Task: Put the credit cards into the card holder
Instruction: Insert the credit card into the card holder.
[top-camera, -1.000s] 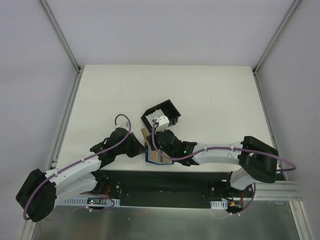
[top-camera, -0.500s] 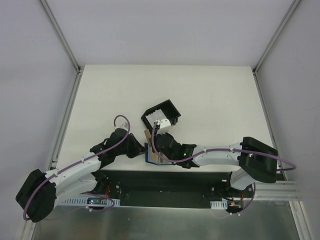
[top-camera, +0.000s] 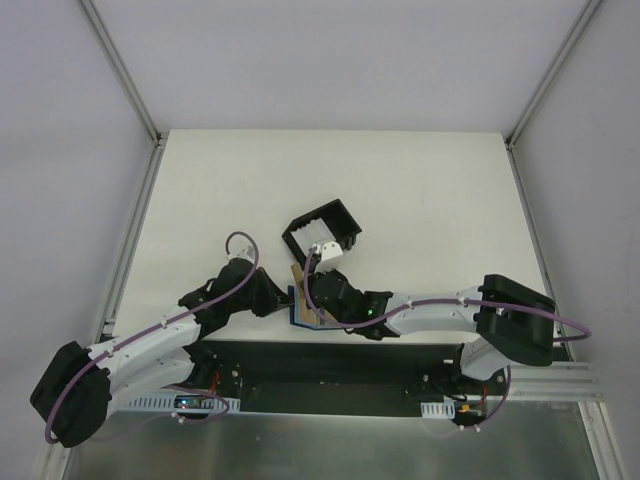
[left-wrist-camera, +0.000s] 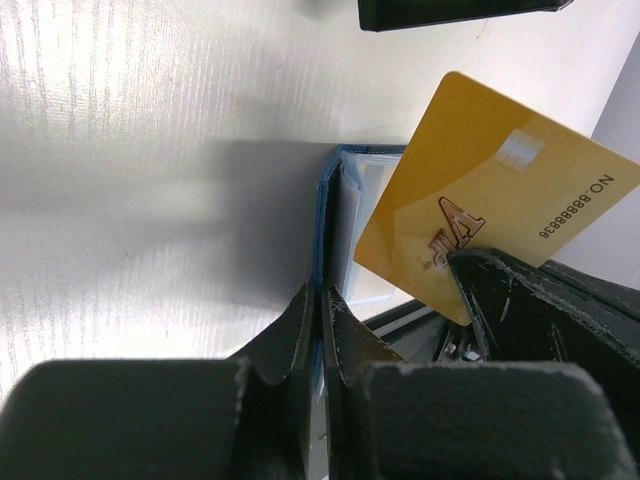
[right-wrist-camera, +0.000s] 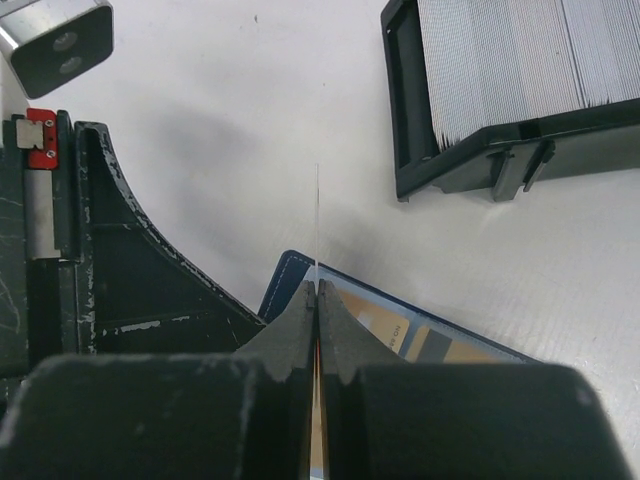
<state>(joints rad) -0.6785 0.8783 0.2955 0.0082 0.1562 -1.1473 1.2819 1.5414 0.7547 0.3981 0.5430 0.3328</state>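
- Top view: I see both arms reaching in to the near middle of the white bench (top-camera: 420, 190). The left tool (top-camera: 277, 299) and the right tool (top-camera: 312, 292) meet at the dark blue card holder (top-camera: 304, 314), which lies near the bench's near edge.
- Top view: a tan credit card (top-camera: 296, 274) stands out just beyond the holder, between the two tools. A black box frame (top-camera: 322, 232) sits just behind them on the bench.
- Left wrist view: the left tool (left-wrist-camera: 322, 296) is closed, and its fingers pinch the blue rim of the card holder (left-wrist-camera: 328, 205), seen edge-on.
- Left wrist view: the credit card (left-wrist-camera: 490, 195) shows a yellow face with a printed number. It is tilted, with its lower corner at the holder's pale inner side. I cannot tell whether it has entered a slot. A dark finger of the right tool (left-wrist-camera: 545, 310) covers its lower edge.
- Right wrist view: the right tool (right-wrist-camera: 317, 292) is closed on the credit card (right-wrist-camera: 317, 225), which shows edge-on as a thin line rising from between the fingers.
- Right wrist view: the card holder (right-wrist-camera: 400, 325) lies open on the bench just beyond the fingertips. Tan and grey patches show on its inner face.
- Right wrist view: the black box frame (right-wrist-camera: 405, 150) lies at upper right, apart from the holder, and holds a stack of whitish cards (right-wrist-camera: 510, 60). The left arm fills the left side of the view.
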